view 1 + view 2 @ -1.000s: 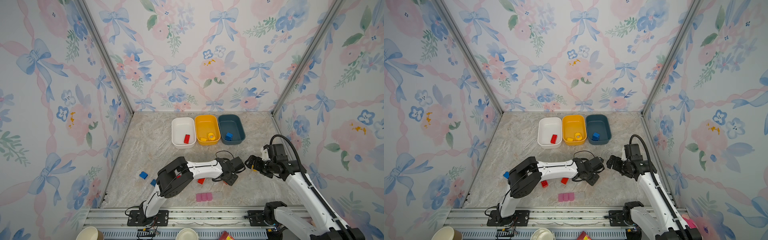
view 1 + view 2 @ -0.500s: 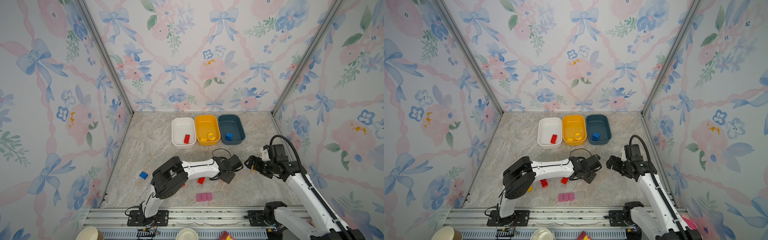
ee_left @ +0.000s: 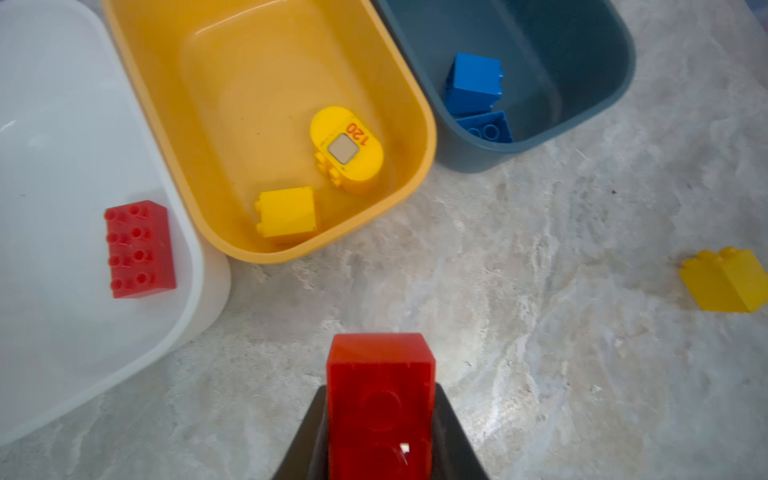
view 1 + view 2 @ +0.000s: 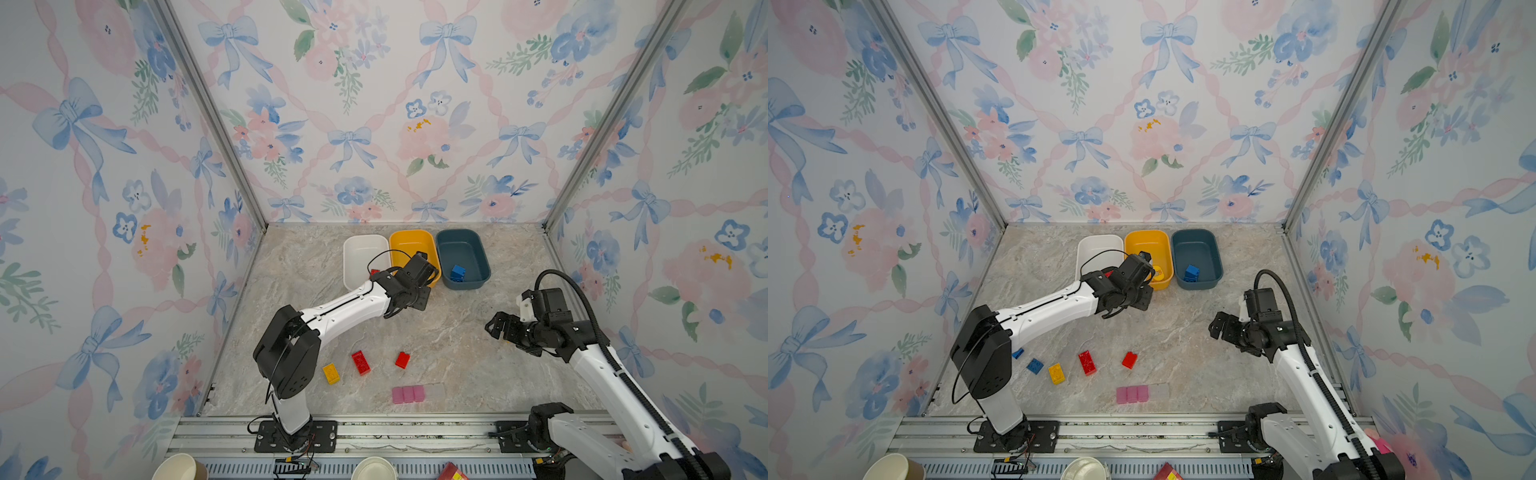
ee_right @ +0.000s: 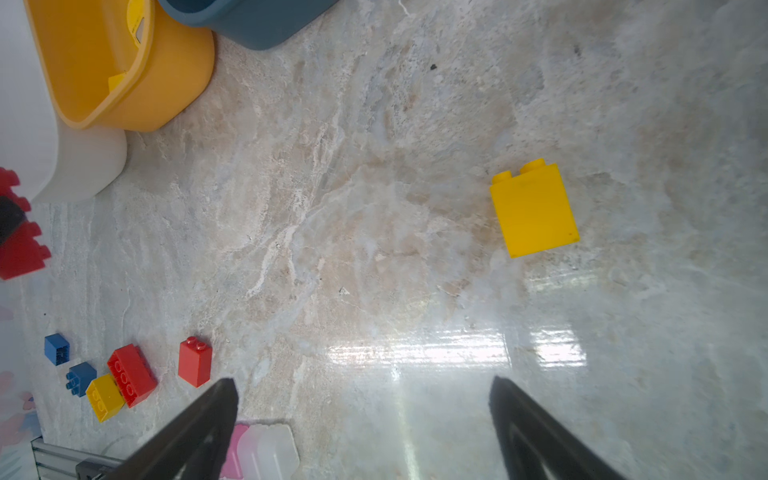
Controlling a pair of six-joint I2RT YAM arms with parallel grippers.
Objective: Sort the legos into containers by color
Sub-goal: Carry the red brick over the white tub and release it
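Change: left gripper (image 3: 380,419) has travelled from mid-table up to the near ends of the tubs; right arm is unchanged.
Left jaws: clamped on a red brick (image 3: 380,374), carried above the bare table (image 4: 457,353), just short of the white tub (image 4: 361,253) and yellow tub (image 4: 409,245).
Right gripper (image 5: 363,384): jaws spread wide, empty; a yellow brick (image 5: 534,208) lies ahead, apart from them.
Tub contents: flat red brick (image 3: 139,249) in white; rounded yellow piece (image 3: 347,149) and yellow block (image 3: 286,212) in yellow; blue bricks (image 3: 476,85) in the blue tub (image 4: 461,249).
Loose at the front: long red brick (image 4: 360,362), small red brick (image 4: 402,360), flat yellow brick (image 4: 331,373), two blue pieces (image 4: 1034,366).
Other: pink strip (image 4: 408,394) near the front edge.
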